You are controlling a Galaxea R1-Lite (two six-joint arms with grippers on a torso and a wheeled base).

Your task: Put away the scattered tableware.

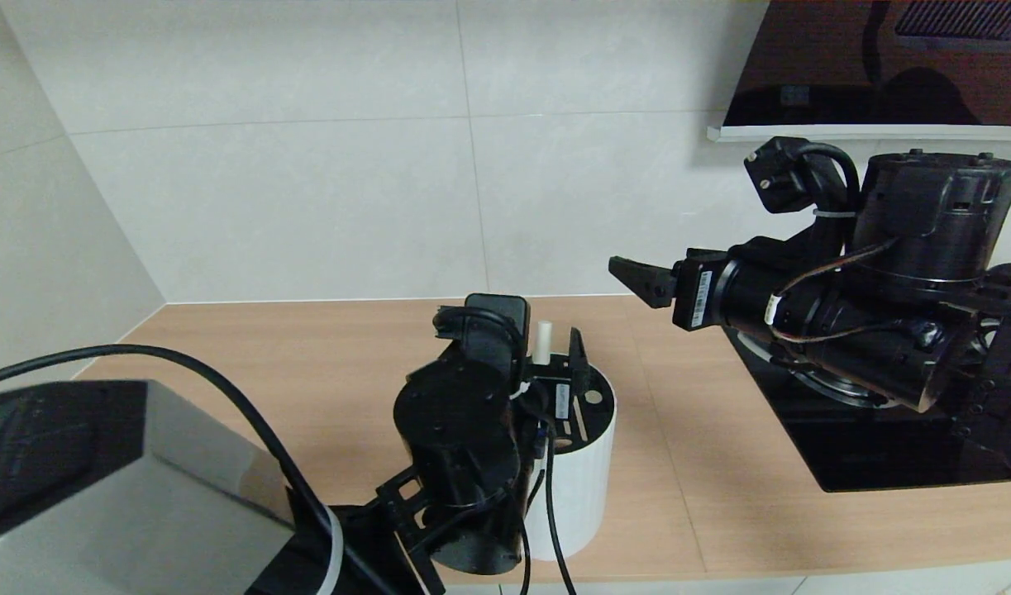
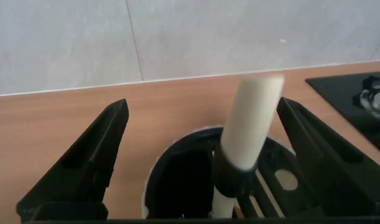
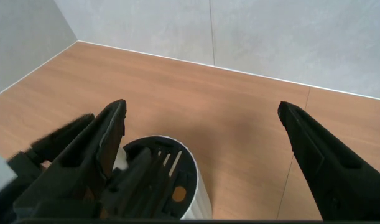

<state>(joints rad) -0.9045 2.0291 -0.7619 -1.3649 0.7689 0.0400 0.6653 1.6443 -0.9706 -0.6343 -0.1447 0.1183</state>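
Holder: white cylinder [image 1: 584,487] on counter [image 1: 307,355], white handle [image 2: 250,118] standing inside | Axis: near-upright, grip end up | Left gripper [image 2: 202,107]: spread, flanking handle | Right gripper [image 3: 202,111]: spread wide, off to the side

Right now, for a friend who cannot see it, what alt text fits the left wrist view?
The left arm's open black gripper hangs over a cream-white round handle standing in a white cylindrical holder, on a light wooden counter before a grey tiled wall.
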